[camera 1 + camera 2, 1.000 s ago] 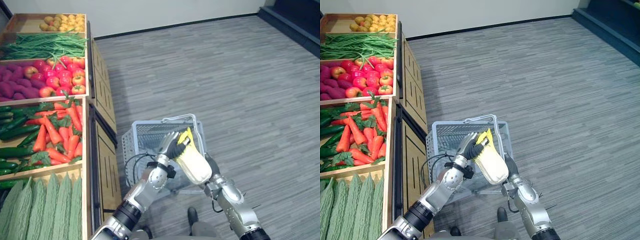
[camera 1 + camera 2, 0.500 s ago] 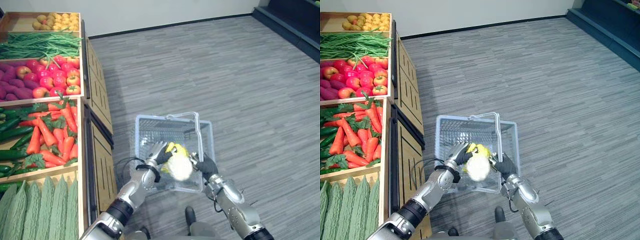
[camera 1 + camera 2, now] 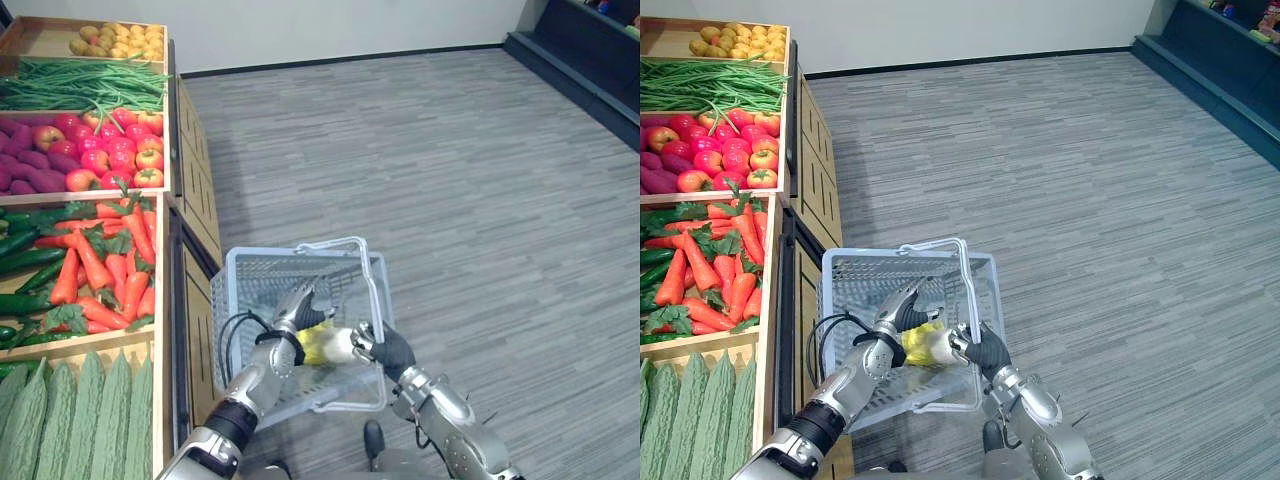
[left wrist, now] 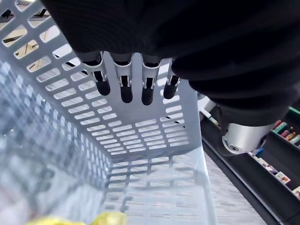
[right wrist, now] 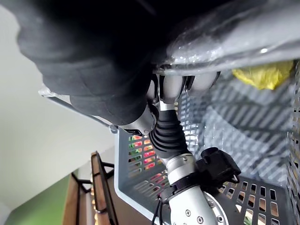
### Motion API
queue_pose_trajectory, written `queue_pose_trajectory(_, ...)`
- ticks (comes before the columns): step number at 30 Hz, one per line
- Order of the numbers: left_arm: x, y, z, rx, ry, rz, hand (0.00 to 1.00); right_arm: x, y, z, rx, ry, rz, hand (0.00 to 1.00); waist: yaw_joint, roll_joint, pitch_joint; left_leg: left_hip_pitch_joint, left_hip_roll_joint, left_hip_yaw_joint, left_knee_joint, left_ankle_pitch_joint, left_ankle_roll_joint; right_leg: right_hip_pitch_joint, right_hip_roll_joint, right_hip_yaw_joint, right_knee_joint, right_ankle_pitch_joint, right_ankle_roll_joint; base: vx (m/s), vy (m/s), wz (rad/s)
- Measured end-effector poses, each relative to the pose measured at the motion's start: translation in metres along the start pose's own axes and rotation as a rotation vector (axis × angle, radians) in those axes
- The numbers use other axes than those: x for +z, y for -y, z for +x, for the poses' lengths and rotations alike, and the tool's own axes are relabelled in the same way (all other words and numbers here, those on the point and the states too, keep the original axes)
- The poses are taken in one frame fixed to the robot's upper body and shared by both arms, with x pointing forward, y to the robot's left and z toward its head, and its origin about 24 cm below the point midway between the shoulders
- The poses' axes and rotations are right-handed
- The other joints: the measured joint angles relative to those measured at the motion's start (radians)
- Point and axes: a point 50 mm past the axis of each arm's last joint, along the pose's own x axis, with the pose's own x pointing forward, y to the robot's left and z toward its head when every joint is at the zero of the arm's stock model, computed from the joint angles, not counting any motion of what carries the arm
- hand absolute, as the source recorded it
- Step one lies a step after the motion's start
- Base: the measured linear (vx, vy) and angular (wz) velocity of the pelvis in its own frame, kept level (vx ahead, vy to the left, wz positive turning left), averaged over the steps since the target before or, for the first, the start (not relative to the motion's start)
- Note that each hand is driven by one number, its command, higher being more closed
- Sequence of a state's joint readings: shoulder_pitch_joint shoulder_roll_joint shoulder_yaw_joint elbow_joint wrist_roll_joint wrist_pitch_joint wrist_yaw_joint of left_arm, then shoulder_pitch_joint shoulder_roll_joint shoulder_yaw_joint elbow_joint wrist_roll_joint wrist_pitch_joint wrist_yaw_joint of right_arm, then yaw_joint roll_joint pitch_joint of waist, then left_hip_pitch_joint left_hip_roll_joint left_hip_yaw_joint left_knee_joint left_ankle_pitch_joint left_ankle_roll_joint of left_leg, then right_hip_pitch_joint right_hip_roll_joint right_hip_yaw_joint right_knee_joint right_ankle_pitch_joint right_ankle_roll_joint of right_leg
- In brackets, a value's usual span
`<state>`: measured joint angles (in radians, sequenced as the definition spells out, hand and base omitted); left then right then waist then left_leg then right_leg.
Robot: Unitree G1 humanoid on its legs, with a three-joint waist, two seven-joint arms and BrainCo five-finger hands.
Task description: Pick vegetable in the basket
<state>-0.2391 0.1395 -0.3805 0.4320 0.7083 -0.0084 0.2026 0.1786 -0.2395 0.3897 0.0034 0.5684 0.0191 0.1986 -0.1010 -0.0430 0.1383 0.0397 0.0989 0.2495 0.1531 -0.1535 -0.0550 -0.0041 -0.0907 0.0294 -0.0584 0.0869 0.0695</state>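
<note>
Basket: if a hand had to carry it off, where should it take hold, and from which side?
The top bar of the handle, from above. It appears raised over the right side of the basket, a thin bar that fingers can curl round, with space beneath. The wide perforated walls offer no such hold.

A: The basket (image 3: 243, 278)?
B: Matt pale plastic, perforated; its handle (image 3: 340, 241) looks like thin wire, perhaps metal.
A: And the vegetable (image 3: 322, 345)?
B: Wrapped in glossy, crinkled clear film; the shelf (image 3: 203, 215) is plain matt wood; the floor (image 3: 450, 150) is matt, finely streaked.
</note>
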Motion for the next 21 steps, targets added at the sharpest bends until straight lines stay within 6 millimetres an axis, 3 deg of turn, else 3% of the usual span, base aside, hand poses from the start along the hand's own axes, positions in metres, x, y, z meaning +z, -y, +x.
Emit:
queue_pose_trajectory(6,0.023,-0.007,-0.013,0.068,0.088,-0.148,0.0,-0.005,0.02,-0.012,-0.178,0.001,-0.066,1.0,0.003,0.0,0.0,-0.001,-0.001,-0.005,-0.006,0.0,0.0,0.0,0.0,-0.007,0.0,-0.006,0.001,0.0,0.001,0.01)
queue_pose_trajectory(11,0.028,-0.017,-0.029,0.154,0.103,-0.366,0.0,0.001,0.039,-0.02,-0.339,0.023,-0.13,1.0,0.005,0.002,-0.001,-0.001,-0.002,-0.011,-0.013,0.0,0.0,0.0,-0.001,-0.023,0.0,-0.01,0.005,0.01,0.001,0.04)
queue_pose_trajectory(16,0.003,-0.039,-0.058,0.303,0.028,-0.775,0.0,0.009,0.069,-0.042,-0.548,0.022,-0.256,1.0,0.008,0.02,-0.015,-0.009,-0.001,-0.03,-0.017,0.0,0.0,0.002,-0.001,-0.053,0.0,-0.012,0.008,0.01,-0.004,0.12)
queue_pose_trajectory(21,-0.031,-0.038,-0.085,0.375,-0.099,-0.91,0.0,0.005,0.089,-0.062,-0.675,-0.019,-0.304,1.0,0.022,0.041,-0.039,-0.001,-0.001,-0.044,-0.025,0.0,0.0,0.015,-0.001,-0.071,0.0,-0.012,0.008,0.0,0.002,0.09)
